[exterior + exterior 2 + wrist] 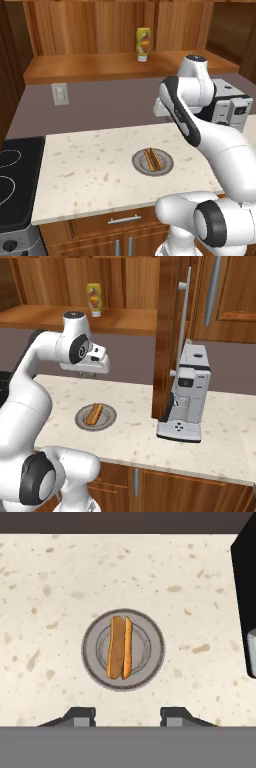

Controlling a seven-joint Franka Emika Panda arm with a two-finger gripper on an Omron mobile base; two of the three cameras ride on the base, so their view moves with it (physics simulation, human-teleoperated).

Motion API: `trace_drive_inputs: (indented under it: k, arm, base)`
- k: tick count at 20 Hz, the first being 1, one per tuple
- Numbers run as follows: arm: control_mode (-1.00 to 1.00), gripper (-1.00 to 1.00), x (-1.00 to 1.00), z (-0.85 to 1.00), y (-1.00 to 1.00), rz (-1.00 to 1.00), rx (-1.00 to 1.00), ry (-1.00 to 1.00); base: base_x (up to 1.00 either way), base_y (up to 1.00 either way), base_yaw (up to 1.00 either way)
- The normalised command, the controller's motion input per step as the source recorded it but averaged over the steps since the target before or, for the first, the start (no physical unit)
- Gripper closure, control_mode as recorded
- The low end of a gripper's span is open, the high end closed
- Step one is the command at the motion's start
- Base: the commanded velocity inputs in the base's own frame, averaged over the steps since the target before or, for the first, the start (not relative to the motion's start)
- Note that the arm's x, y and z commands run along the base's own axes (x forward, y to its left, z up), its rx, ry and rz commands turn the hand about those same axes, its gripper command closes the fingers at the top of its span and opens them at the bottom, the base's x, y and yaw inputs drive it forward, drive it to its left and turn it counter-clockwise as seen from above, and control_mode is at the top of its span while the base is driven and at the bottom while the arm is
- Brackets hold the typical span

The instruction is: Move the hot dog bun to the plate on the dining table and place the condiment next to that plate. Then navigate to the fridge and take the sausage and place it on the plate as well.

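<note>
The hot dog bun (120, 647) lies split-side up on a small grey round dish (150, 662) on the speckled counter (90, 170); the bun (152, 159) and dish (106, 421) sit near the counter's middle. My gripper (127, 714) hangs well above them, pointing straight down, open, with nothing between its fingertips (82, 716). From the right base, the gripper (89, 375) shows under the white hand. The condiment, a yellow bottle (143, 44), stands cap-down on the raised wooden ledge (100, 67) behind the counter. The plate on the dining table, the fridge and the sausage are out of view.
A coffee machine (185, 396) stands on the counter right of the dish, against a tall wooden panel (167, 331) with long metal handles. A black stovetop (12, 180) borders the counter's left end. A wall outlet (60, 93) sits on the grey backsplash.
</note>
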Motion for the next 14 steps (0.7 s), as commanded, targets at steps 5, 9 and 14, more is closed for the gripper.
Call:
trace_drive_inputs:
  k: [5, 9, 14]
  arm:
    - [-1.0, -1.0, -0.15, -0.28, 0.01, 0.0, -0.03, 0.03]
    - [-1.0, -1.0, -0.01, -0.61, 0.16, 0.0, 0.0, 0.08]
    - [-1.0, -1.0, 0.08, -0.71, 0.25, 0.0, 0.0, 0.06]
  base:
    - [0.0, 0.0, 0.0]
    - [0.0, 0.0, 0.0]
    - [0.0, 0.0, 0.0]
